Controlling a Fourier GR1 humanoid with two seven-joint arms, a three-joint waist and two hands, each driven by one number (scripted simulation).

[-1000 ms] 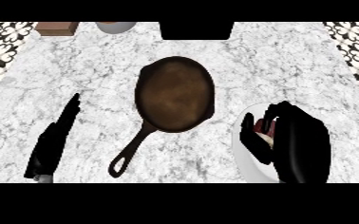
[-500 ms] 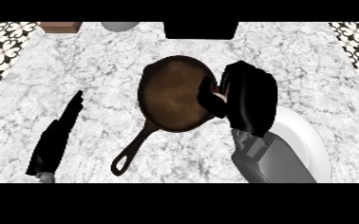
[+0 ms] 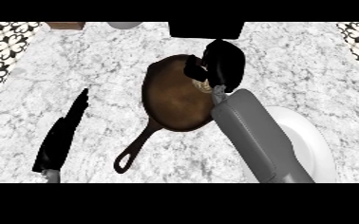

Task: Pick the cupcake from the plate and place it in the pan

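Nearest, a smooth white round plate point(image 3: 308, 137) lies at lower right on the mottled grey marble worktop point(image 3: 105, 66), partly under the grey right forearm. At lower left the left robot hand point(image 3: 60, 137) rests, black fingers straight. Farther in, a dark brown round pan point(image 3: 172, 95) points its long handle toward lower left. Above the pan's right rim, the right robot hand point(image 3: 224, 66) curls round the cupcake point(image 3: 203, 86), of which only a pale, ridged scrap shows.

My right hand point(image 3: 224, 66) is glossy black, a blocky palm with thick, rounded fingers. Behind it runs a smooth light-grey forearm point(image 3: 256, 137), box-shaped with softened edges and a narrower grey wrist. My left hand point(image 3: 61, 135) is black too, slim and flat, with a small grey wrist stub.
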